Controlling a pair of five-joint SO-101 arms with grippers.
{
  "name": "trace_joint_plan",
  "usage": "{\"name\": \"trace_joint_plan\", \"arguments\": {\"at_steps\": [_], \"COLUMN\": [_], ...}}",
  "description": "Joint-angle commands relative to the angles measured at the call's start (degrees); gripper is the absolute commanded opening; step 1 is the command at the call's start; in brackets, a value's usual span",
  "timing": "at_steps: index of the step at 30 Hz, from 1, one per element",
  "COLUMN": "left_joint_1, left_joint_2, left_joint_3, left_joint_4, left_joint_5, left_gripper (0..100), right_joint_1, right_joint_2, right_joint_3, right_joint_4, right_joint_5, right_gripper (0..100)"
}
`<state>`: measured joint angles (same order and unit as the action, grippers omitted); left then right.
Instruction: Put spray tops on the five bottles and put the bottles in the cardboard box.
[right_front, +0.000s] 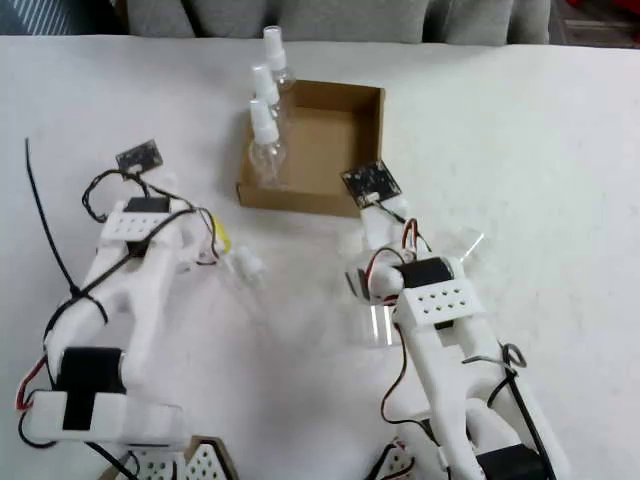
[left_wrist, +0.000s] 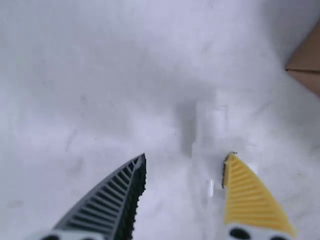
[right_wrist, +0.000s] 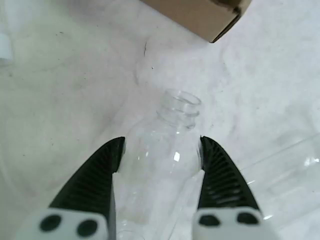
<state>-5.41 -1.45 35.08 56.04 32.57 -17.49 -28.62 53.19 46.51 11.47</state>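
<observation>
Standing in the cardboard box (right_front: 330, 140) are three capped bottles (right_front: 263, 122). The right gripper (right_wrist: 161, 144) clamps one uncapped bottle (right_wrist: 175, 112), and a second bottle (right_wrist: 290, 170) lies beside it. The left gripper (left_wrist: 186, 156) gapes empty near one spray top (left_wrist: 210, 125).

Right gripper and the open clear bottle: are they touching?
Touching. The right wrist view shows both sides of the right gripper pressed against the clear bottle, with no gap.

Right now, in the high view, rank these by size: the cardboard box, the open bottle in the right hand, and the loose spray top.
1. cardboard box
2. open bottle, partly hidden by the arm
3. spray top, smallest
</observation>
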Motion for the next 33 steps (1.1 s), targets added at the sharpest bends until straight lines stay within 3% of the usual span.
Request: {"name": "trace_joint_plan", "arguments": {"at_steps": [1,11,14,33], "left_joint_1": [0.2,6.6,7.5,3.8], "left_joint_2": [2.1,3.3,3.2,3.3], "left_joint_3": [-3.4,-2.8,-1.6,-1.1], "left_joint_4": [0.0,0.3,-0.2,-5.9], "left_joint_5": [3.8,10.2,9.0,6.9], "left_gripper": [24,24,24,24], "right_joint_1": [0.2,0.2,0.2,0.1], "right_joint_2": [0.0,0.1,0.1,0.2], "right_joint_3": [-0.9,-0.7,-0.6,-0.4], "right_joint_4": [-1.0,-1.0,-1.0,-1.0], "right_joint_5": [1.4,1.5,1.5,1.5], "right_gripper": [2.1,2.1,2.1,2.1]}}
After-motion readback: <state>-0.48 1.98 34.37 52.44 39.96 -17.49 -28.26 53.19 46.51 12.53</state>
